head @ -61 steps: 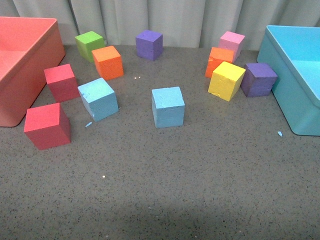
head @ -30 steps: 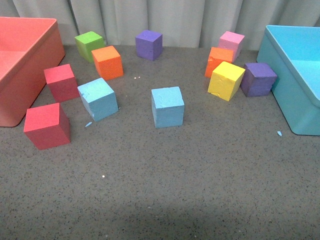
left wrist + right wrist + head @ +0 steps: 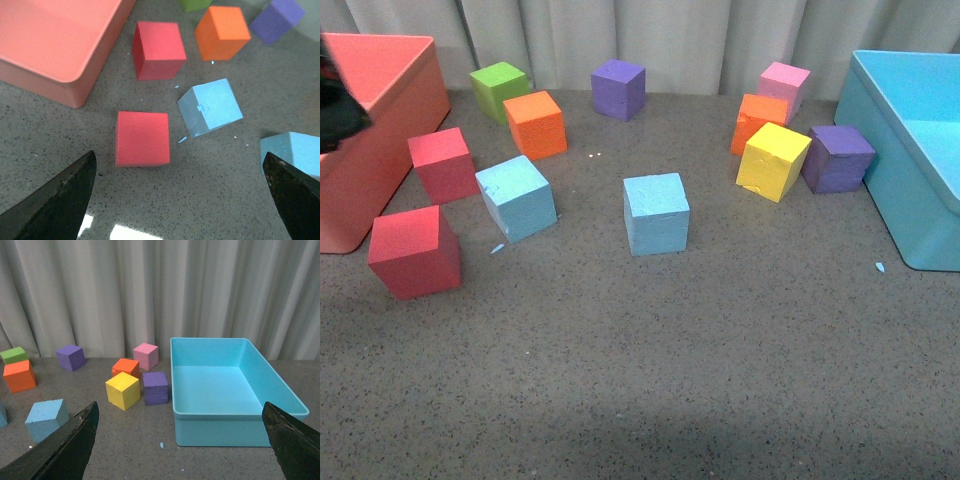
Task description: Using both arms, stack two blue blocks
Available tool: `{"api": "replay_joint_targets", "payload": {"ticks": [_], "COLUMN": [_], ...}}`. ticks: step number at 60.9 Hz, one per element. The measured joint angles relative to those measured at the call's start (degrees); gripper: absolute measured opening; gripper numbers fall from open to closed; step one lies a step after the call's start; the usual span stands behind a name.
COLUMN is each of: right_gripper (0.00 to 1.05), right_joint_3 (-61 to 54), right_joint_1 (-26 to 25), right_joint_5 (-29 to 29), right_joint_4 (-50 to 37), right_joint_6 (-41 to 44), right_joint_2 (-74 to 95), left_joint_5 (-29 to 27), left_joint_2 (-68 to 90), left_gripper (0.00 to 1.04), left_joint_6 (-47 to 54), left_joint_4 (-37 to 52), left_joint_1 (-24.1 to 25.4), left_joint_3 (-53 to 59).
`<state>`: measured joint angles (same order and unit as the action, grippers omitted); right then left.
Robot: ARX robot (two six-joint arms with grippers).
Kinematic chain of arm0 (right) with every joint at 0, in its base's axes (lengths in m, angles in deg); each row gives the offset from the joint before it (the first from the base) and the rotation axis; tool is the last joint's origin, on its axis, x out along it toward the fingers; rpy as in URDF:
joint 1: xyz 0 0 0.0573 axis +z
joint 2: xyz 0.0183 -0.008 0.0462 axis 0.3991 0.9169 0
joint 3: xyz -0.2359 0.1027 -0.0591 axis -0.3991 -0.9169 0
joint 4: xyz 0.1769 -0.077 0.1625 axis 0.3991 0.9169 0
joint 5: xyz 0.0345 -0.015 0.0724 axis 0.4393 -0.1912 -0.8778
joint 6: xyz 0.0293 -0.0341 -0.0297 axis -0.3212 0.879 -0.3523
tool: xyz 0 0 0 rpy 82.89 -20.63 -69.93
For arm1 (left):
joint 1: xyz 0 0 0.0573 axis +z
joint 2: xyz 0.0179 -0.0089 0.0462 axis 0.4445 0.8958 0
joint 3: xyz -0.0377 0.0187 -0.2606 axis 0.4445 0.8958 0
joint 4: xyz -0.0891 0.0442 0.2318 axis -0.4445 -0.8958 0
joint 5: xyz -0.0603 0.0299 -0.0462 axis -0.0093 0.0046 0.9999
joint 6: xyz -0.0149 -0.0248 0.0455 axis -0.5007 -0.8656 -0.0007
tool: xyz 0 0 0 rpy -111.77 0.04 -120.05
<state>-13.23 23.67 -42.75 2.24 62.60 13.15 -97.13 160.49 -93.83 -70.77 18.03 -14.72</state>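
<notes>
Two sky-blue blocks sit apart on the grey table: the left blue block (image 3: pixel 517 197) is turned at an angle, and the middle blue block (image 3: pixel 656 213) is near the centre. A dark blur of my left arm (image 3: pixel 335 105) shows at the far left edge. My left gripper (image 3: pixel 179 155) is open and empty above the table, with the left blue block (image 3: pixel 211 107) ahead and the middle one (image 3: pixel 292 155) by one finger. My right gripper (image 3: pixel 180 405) is open and empty, out of the front view. It sees the middle blue block (image 3: pixel 46 418).
A red bin (image 3: pixel 380 110) stands at the left and a turquoise bin (image 3: pixel 910 150) at the right. Two red cubes (image 3: pixel 415 250) lie by the left blue block. Orange (image 3: pixel 535 123), green, purple, yellow (image 3: pixel 773 160) and pink cubes stand along the back, before a curtain.
A dark blurred part of my left arm has come into the front view at the upper left. The blocks have not moved.
</notes>
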Motion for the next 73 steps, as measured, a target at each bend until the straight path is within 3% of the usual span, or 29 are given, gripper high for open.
{"api": "replay_joint_targets", "payload": {"ticks": [27, 73], "right_gripper": [0.95, 0.95], "right_joint_3": [0.0, 0.0], "right_joint_1": [0.0, 0.0], "right_joint_5": [0.0, 0.0], "right_joint_4": [0.0, 0.0], "right_joint_6": [-0.02, 0.0], "right_joint_2": [0.0, 0.0], "left_joint_5": [0.94, -0.2], "left_joint_2": [34.64, 53.94], "left_gripper": [0.98, 0.98], "left_joint_6": [-11.34, -13.88], "left_joint_4": [-21.7, -33.03], "left_joint_1": [-4.52, -6.27], "left_joint_3": [-36.54, -55.74]}}
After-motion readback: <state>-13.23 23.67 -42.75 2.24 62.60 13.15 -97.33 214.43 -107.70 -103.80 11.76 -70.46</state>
